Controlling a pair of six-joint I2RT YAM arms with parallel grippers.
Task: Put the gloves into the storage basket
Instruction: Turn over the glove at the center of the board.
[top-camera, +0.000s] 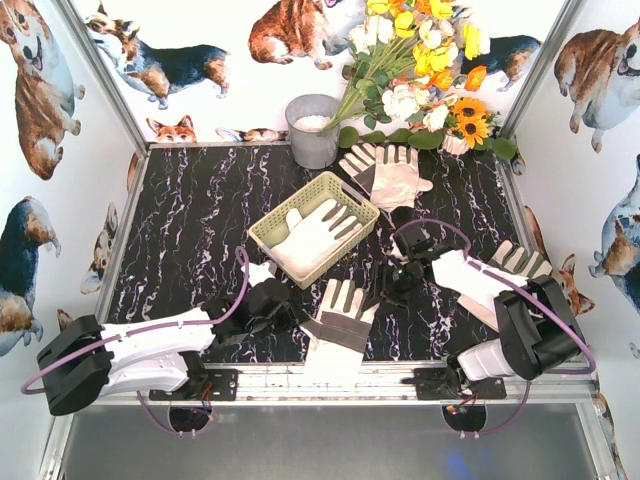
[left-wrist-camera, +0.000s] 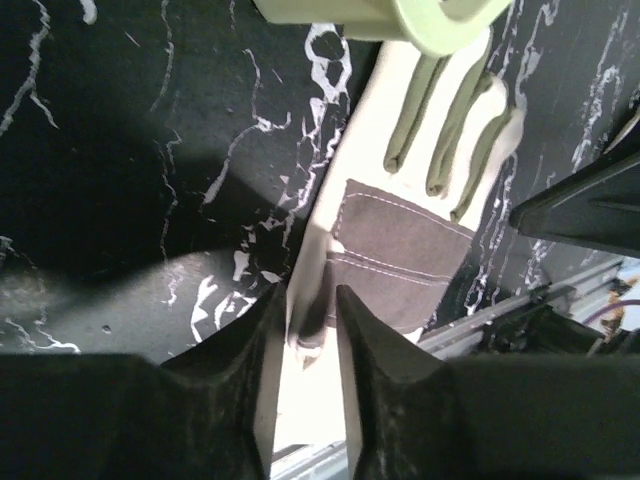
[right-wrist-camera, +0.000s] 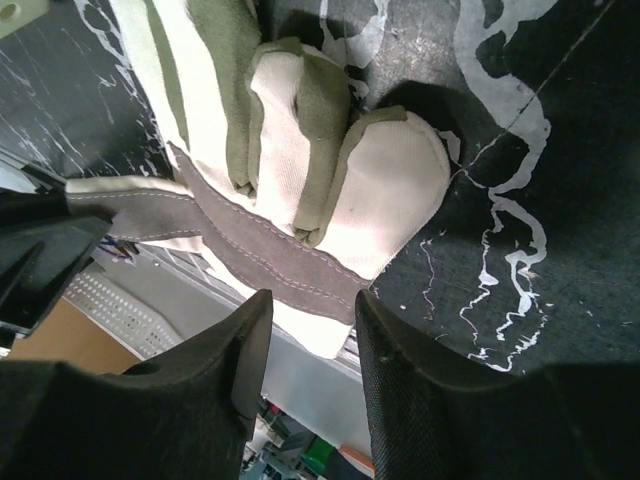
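Cream gloves (top-camera: 385, 175): 1 lies in the storage basket (top-camera: 290, 204), several wait outside. Left gripper (left-wrist-camera: 310, 300) narrowly straddles the glove (left-wrist-camera: 400, 250) in front of it, grip unclear; right gripper (right-wrist-camera: 313, 300) stands parted.

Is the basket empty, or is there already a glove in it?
Not empty: one white glove lies spread flat inside the basket, seen from above.

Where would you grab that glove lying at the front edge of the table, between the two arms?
Probably by its two sides, with one gripper at each. The glove lies flat with its fingers pointing away, so its sides face the two grippers. The cuff seems to overhang the front rail.
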